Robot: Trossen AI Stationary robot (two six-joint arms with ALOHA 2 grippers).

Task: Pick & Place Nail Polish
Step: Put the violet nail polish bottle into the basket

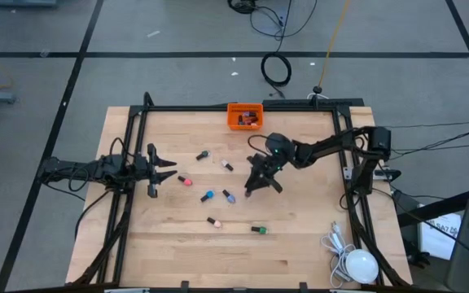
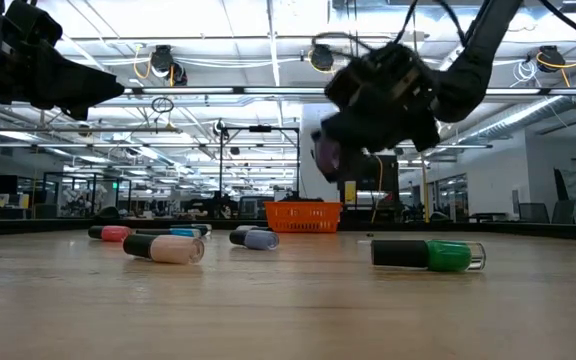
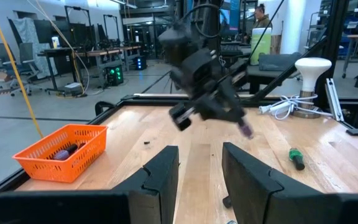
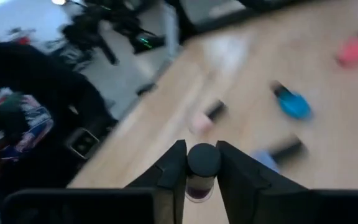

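from above, the right gripper (image 1: 248, 192) hangs over mid-tabletop (image 1: 300, 244), well short of the orange bin (image 1: 244, 116), while the left gripper (image 1: 168, 169) waits far from the bin, jaws spread. at table height, a purple nail polish bottle (image 2: 325, 153) rides clear of the wood, with loose bottles (image 2: 165, 248) lying nearer than the bin. the right wrist view shows jaws pinching it by its dark cap (image 4: 203, 159); this looks like the carry step, and next calls for reaching the bin and letting go.

You see grey carpet tiles with dark seams (image 1: 177, 32) across the top of the high view; black coiled cables (image 1: 277, 69) lie at upper centre; in the low view, rows of white ceiling lights (image 2: 218, 60) span the open workshop.
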